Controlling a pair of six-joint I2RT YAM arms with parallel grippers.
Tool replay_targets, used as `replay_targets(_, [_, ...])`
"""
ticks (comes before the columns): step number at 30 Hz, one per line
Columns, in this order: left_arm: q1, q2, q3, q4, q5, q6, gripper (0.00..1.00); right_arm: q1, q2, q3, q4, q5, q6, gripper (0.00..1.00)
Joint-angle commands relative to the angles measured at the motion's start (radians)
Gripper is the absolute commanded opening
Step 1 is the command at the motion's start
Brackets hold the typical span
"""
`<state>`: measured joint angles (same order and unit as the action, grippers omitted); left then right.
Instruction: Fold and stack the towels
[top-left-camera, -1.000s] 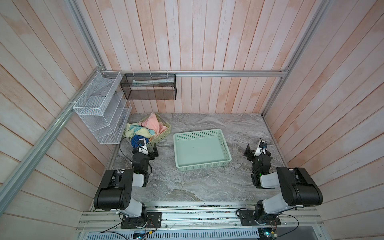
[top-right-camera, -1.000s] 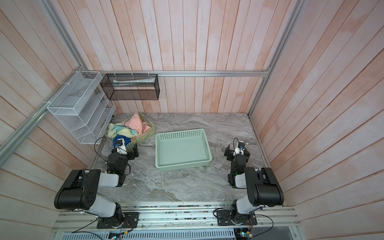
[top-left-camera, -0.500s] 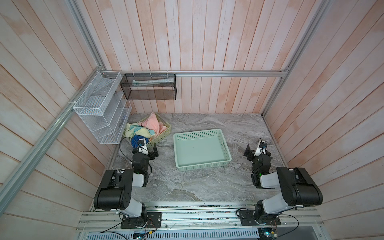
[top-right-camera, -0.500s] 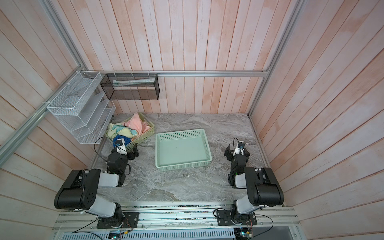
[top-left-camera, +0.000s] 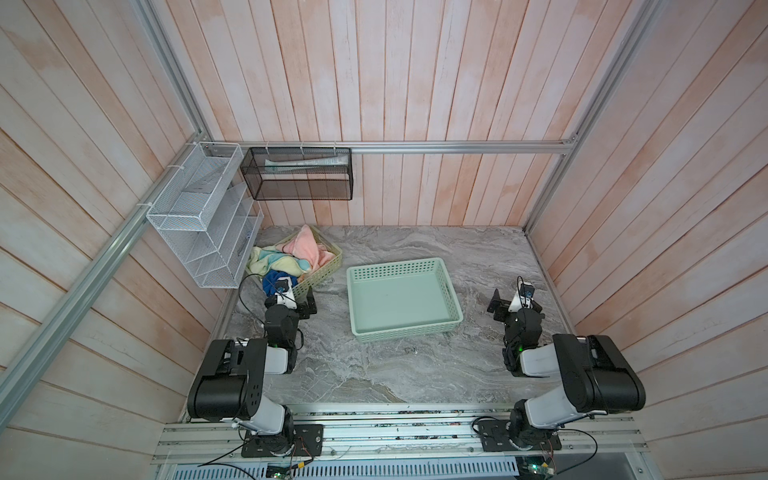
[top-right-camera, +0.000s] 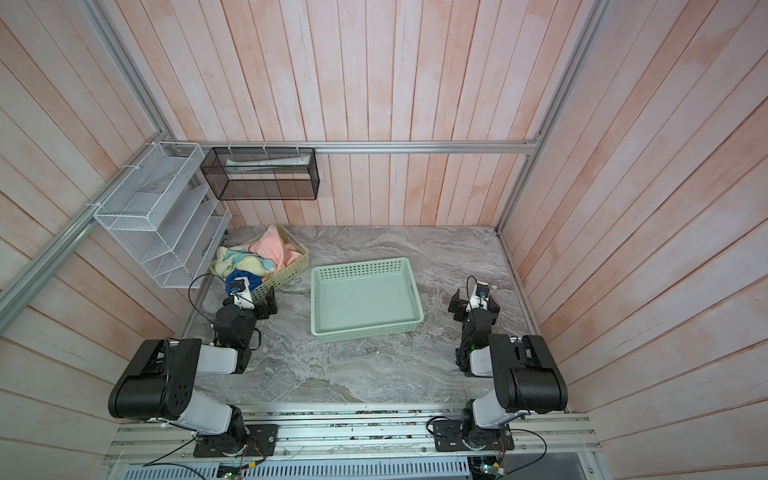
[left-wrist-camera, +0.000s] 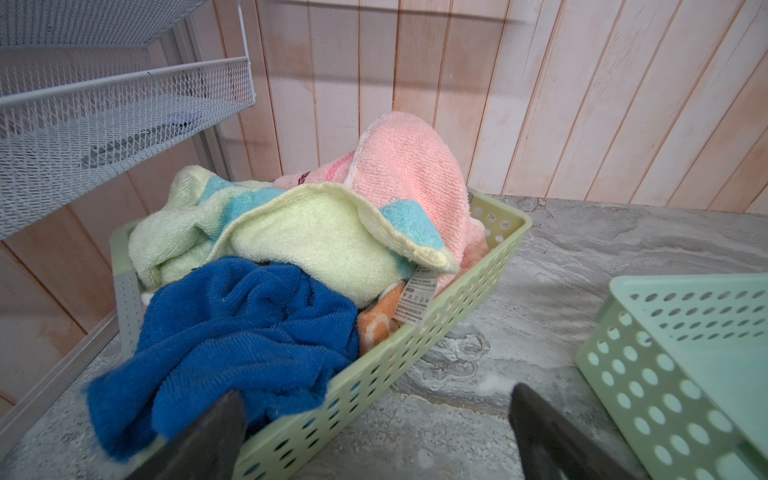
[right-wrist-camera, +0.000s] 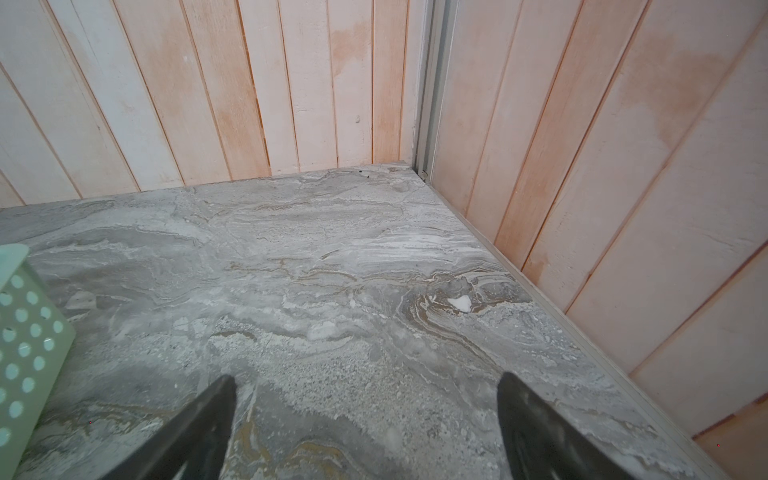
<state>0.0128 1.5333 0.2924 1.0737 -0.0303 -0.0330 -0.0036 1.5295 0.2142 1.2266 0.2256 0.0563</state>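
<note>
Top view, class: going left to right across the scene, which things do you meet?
white wire rack → yellow-green basket holding the towels → empty mint basket → right arm

We've got the terry towels (top-left-camera: 291, 259) piled in a yellow-green perforated plastic basket (top-left-camera: 326, 271), back-left of the mint plastic tray (top-left-camera: 399, 299).
</note>
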Motion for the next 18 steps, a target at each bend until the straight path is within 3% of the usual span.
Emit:
replay_targets(1, [-0.001,-0.047,0.009,-0.016,-0.011,0.01,1.0,-0.006,-0.016,0.012,0.011,-0.019,0.01,0.98])
replay_targets(4, [-0.017,-0.2,0.057,-0.225,-0.031,0.019,1.0,0.013,-0.091,0.01,-0.011,-0.079,-0.041,0.98])
replay_targets(8, [-0.018,-0.35,0.135,-0.464,-0.005,-0.094,1.0,0.1,-0.27,0.158,-0.407,0.008,-0.078,0.97])
replay_targets(12, [-0.036,-0.403,0.24,-0.719,0.08,-0.202,0.95,0.223,-0.323,0.357,-0.752,0.156,0.016,0.91])
replay_targets(15, [-0.082,-0.381,0.328,-0.888,0.126,-0.253,0.88,0.347,-0.286,0.515,-1.008,0.134,0.143,0.84])
replay_targets(18, [-0.141,-0.308,0.417,-1.032,0.191,-0.333,0.81,0.494,-0.171,0.636,-1.142,0.034,0.238,0.79])
